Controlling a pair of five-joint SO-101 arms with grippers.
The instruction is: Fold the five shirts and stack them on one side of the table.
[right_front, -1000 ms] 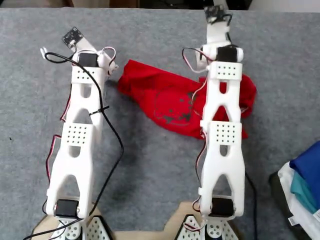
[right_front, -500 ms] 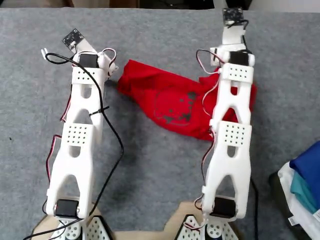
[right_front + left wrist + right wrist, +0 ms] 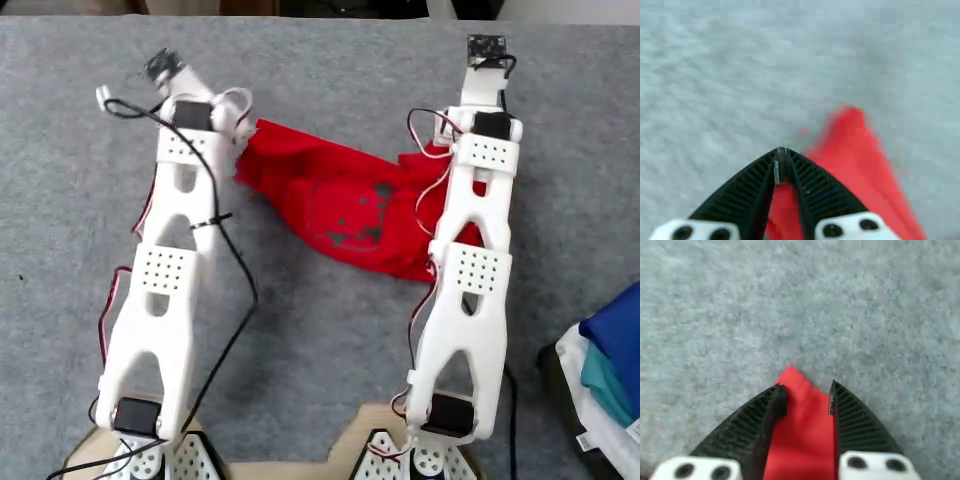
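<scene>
The left gripper has its black ribbed fingers brought together so that the tips meet, and the red shirt lies right under and just beyond those tips, a pointed corner of it running out ahead and to one side over the grey table cover. Red cloth also shows in the narrow gap farther back between the fingers, but it cannot be told whether any of it is actually pinched. The right gripper stands partly open, its fingers well apart, with another corner of the shirt lying between them; the tip of that corner reaches just past the fingertips, and neither finger presses on it. From the high view the shirt is spread crumpled on the table between the two arms (a dark print shows on its middle), one end at each gripper. A stack of folded garments, blue over teal and white, sits well apart from both grippers, out beside the right arm's base.
</scene>
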